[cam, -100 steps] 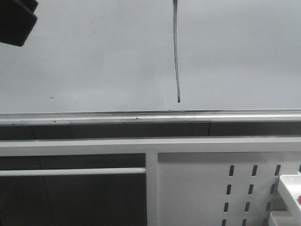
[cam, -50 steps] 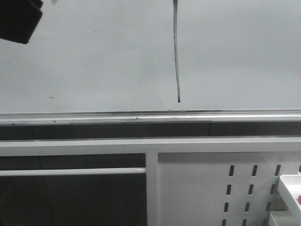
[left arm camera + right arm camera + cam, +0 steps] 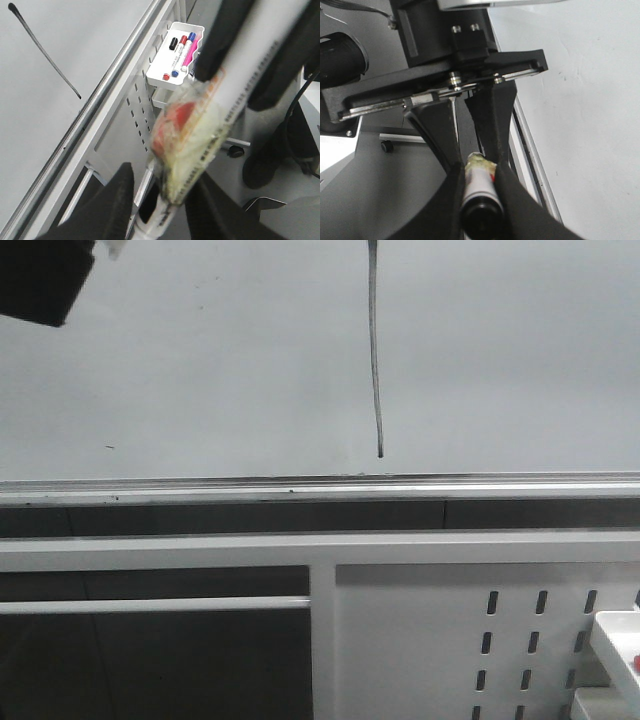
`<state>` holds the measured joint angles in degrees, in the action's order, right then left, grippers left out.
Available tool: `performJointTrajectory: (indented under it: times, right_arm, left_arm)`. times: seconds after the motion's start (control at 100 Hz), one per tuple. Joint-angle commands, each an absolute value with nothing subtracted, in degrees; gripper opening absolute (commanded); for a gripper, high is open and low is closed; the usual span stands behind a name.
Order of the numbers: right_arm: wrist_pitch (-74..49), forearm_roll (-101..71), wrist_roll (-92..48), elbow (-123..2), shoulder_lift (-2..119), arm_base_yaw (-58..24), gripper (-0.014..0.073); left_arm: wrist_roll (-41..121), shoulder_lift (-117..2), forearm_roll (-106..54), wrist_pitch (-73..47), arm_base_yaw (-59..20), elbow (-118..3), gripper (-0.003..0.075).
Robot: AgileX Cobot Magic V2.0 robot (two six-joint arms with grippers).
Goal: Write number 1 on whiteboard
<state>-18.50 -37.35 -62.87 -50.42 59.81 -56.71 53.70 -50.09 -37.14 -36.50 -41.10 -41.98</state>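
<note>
Number 1 drawn on whiteboard, long axis near-vertical, tail ending just above bottom rail. Left end effector clamped on taped marker, off board at upper left corner, stroke to its right. Right end effector closed on marker; distance from stroke unclear.

The right gripper has its two black fingers clamped tight on a marker. The left gripper faces it and pinches the same marker. In the front view, only a dark arm part shows at 10 o'clock.
</note>
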Motion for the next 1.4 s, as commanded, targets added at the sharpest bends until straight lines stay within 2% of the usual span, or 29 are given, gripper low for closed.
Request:
performJointTrajectory:
  times: [0.0, 0.12, 0.31, 0.46, 0.55, 0.71, 0.8, 0.88, 0.95, 1.0, 1.14, 1.17, 1.39]
  right_arm:
    - [-19.1, -38.2, -63.4, -52.2, 59.4, -57.0, -0.0071]
    - [-20.5, -38.2, -63.4, -52.2, 59.4, -57.0, -0.0071]
    - [-21.5, -38.2, -63.4, -52.2, 59.4, -57.0, -0.0071]
    - [-21.5, -38.2, -63.4, -52.2, 59.4, -57.0, -0.0054]
    - [-20.8, -38.2, -63.4, -52.2, 59.4, -57.0, 0.0066]
    - [-17.6, -38.2, -63.4, -52.2, 57.8, -56.9, 0.0429]
    - [-17.5, -38.2, -63.2, -52.2, 55.0, -56.7, 0.0498]
    - [-17.5, -38.2, -61.3, -52.0, 51.9, -55.7, 0.0470]
    - [-18.0, -38.2, -59.7, -51.9, 48.9, -54.0, 0.0391]
    - [-19.2, -38.2, -59.4, -51.7, 46.7, -52.5, 0.0304]
    - [-19.8, -38.1, -59.4, -48.8, 40.1, -47.9, -0.0032]
    - [-19.8, -37.8, -59.4, -47.9, 38.4, -46.8, -0.0077]
    - [-19.8, -37.8, -58.4, -40.5, 28.8, -41.6, -0.0059]
  left_arm:
    - [53.6, -49.8, -40.3, -32.3, -41.3, -44.2, 0.0216]
    - [53.6, -49.8, -40.3, -32.3, -41.3, -44.2, 0.0149]
    - [53.6, -49.8, -40.3, -32.3, -41.3, -44.2, -0.0019]
    - [53.6, -49.8, -40.3, -32.3, -41.3, -44.2, -0.0020]
    - [53.6, -49.8, -41.0, -32.2, -41.3, -44.2, -0.0020]
    - [53.6, -49.9, -49.1, -26.4, -41.3, -43.3, -0.0020]
    - [53.6, -49.9, -56.9, -19.6, -41.3, -41.8, -0.0020]
    - [53.6, -50.3, -59.3, -14.0, -41.3, -40.7, -0.0020]
    - [53.8, -51.5, -59.2, -11.7, -41.3, -40.6, -0.0020]
    - [54.1, -53.1, -59.6, -10.2, -41.3, -40.6, -0.0020]
    - [54.1, -59.0, -63.8, 0.0, -44.7, -40.6, -0.0020]
    - [54.1, -60.4, -63.9, 2.3, -46.2, -40.7, -0.0020]
    - [51.4, -70.4, -63.4, 29.5, -61.3, -40.7, -0.0020]
